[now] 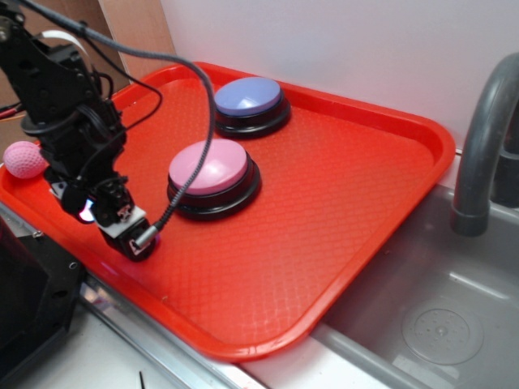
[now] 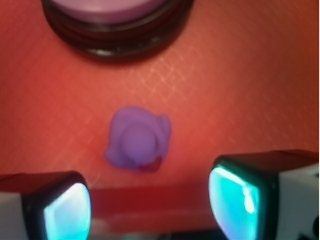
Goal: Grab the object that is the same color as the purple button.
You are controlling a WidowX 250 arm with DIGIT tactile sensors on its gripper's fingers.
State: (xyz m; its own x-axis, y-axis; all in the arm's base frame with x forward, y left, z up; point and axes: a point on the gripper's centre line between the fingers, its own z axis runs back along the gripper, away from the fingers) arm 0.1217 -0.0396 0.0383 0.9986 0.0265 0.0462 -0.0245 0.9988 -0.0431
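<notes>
My gripper (image 2: 150, 205) hangs low over the tray (image 1: 340, 186), jaws apart, nothing between them. From the wrist I see only the finger pads (image 2: 67, 212), cut off by the frame. The duck (image 2: 139, 140) lies blurred just ahead of them, reddish beak toward the gripper; its long axis I can't judge. Beyond it, the pink button (image 2: 117, 20) is cropped. In the exterior view the arm hides the duck.

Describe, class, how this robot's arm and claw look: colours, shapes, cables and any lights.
The arm is black and boxy, built of blocky jointed segments. A thick grey-black cable loops over it down to the wrist, beside thinner black wires. The claw has two squarish fingers with black rims, white outer shells and glowing turquoise pads.
</notes>
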